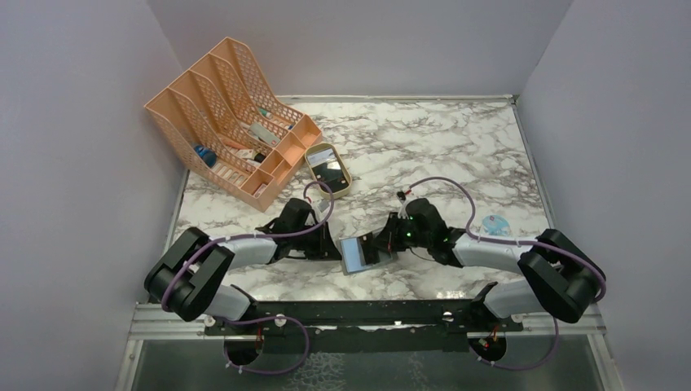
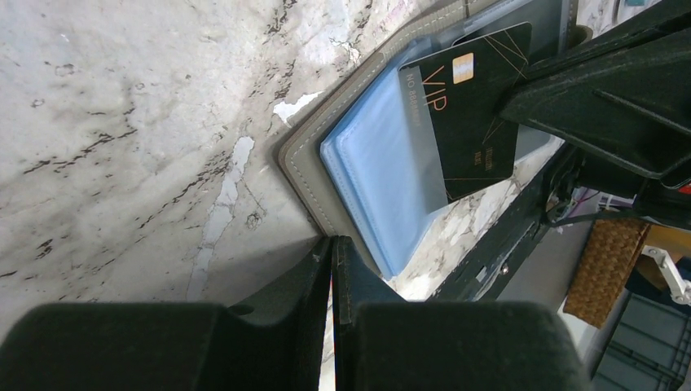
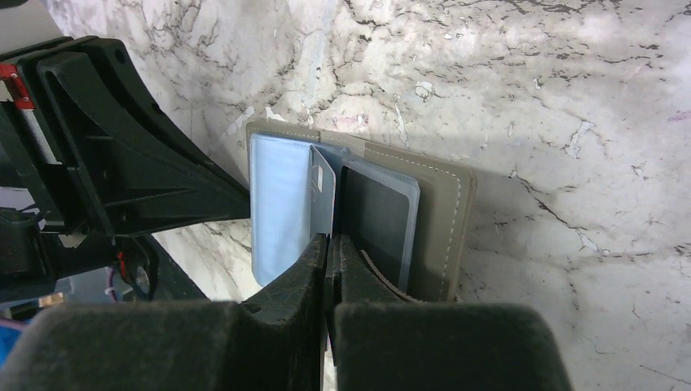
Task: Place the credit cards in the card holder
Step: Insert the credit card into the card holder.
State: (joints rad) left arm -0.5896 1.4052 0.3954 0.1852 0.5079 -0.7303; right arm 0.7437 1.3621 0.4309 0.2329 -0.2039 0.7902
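1. Peach mesh made up the file rack [image 1: 232, 106] at the far left; the items in its compartments were too small to name. The left arm [image 1: 244, 248] ended in the left jaws, nearly together with only a slit between them. As far as the left wrist view showed, they nipped the left edge of the card holder [image 2: 303, 175]. The black credit card [image 2: 481, 122] had its inner end veiled by a blue-grey pocket [image 2: 375, 187]. Its outer end was covered by the right jaws, pressed together on it. A small pale-blue round thing [image 1: 495, 224] beside the right arm [image 1: 489, 248] could not be made out.
2. The card holder lay open and flat on the marble tabletop [image 1: 424, 147], between the two arms and close to the near edge. Open marble stretched behind it and to the right, up to the walls.
3. The tan oval tray [image 1: 310, 159], just beside the rack's right end, held at least one dark card [image 1: 328, 169]; how many lay there could not be told. The holder had the black credit card seemingly part way into a pocket.
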